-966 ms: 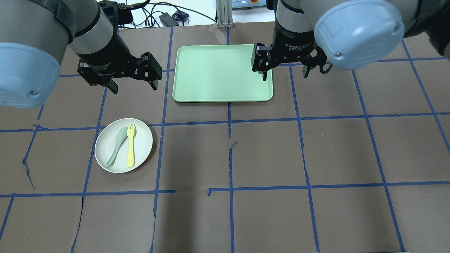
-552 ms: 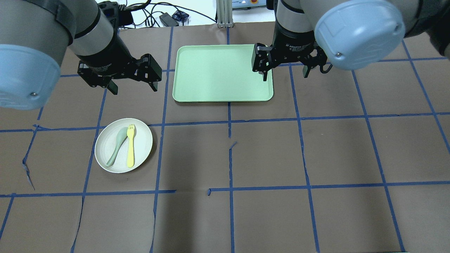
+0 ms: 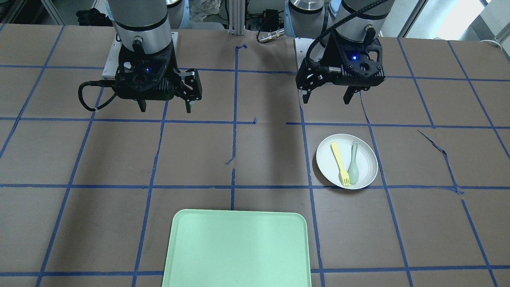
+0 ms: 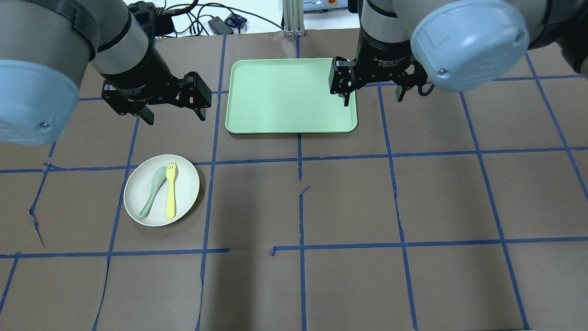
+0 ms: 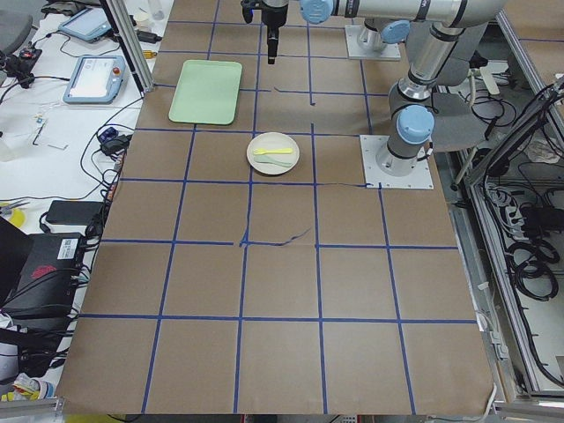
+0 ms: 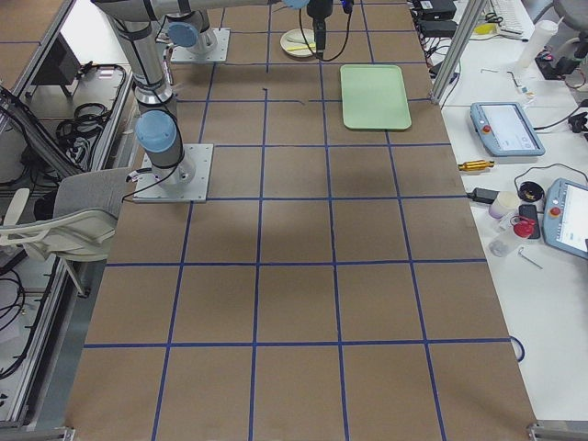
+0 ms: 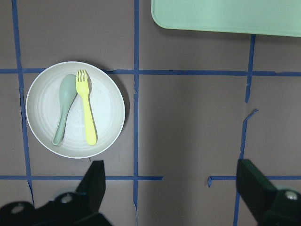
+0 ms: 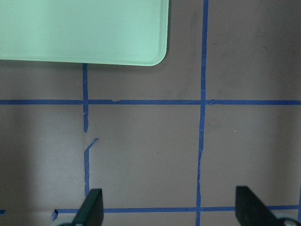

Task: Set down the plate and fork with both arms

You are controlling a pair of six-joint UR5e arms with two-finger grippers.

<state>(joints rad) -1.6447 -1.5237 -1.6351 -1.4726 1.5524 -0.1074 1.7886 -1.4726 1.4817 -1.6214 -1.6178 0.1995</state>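
Both left gripper (image 4: 175, 115) and right gripper (image 4: 372, 97) spread empty, slim yellow fork (image 4: 171, 191) on round matte plate (image 4: 186, 193), spoon (image 4: 153, 191) at fork's 9 o'clock

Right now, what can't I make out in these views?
Tray: one end cut off by the front-facing view's bottom edge, cropped at the top in both wrist views.
Plate: partly behind an arm in the exterior right view.
Fork and spoon: too small in both side views to tell tines.
Left pincer and right pincer: fingers cut off by the wrist views' bottom edges.
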